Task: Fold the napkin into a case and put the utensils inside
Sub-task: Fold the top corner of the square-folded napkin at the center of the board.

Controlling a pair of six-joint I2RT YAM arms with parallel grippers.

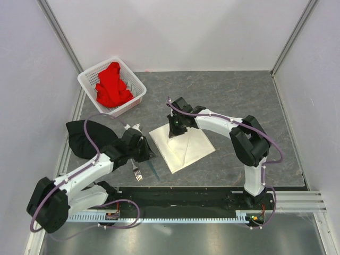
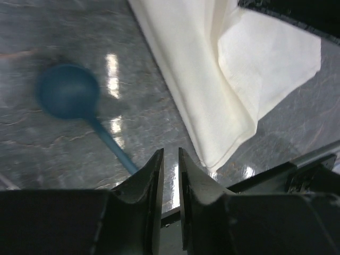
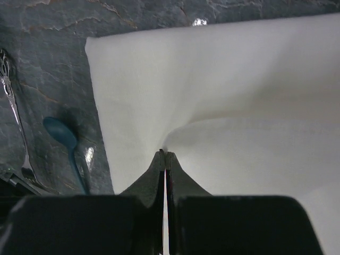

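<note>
The cream-white napkin (image 1: 187, 149) lies folded mid-table, with a loose upper layer (image 2: 265, 58) showing in the left wrist view. My right gripper (image 1: 173, 134) is over its far-left part, shut and pinching a puckered fold of the napkin (image 3: 223, 95) at its tips (image 3: 166, 153). The blue spoon (image 2: 66, 90) lies left of the napkin, and its handle runs to the outer side of my left gripper (image 2: 170, 151). That gripper's jaws stand a narrow gap apart with only table between them. The silver fork (image 1: 136, 171) lies left of the spoon (image 1: 154, 170).
A white perforated basket (image 1: 87, 79) holding a red cloth (image 1: 111, 85) stands at the back left. A black cloth (image 1: 85, 137) lies under the left arm. A black rail (image 1: 186, 197) runs along the table's near edge.
</note>
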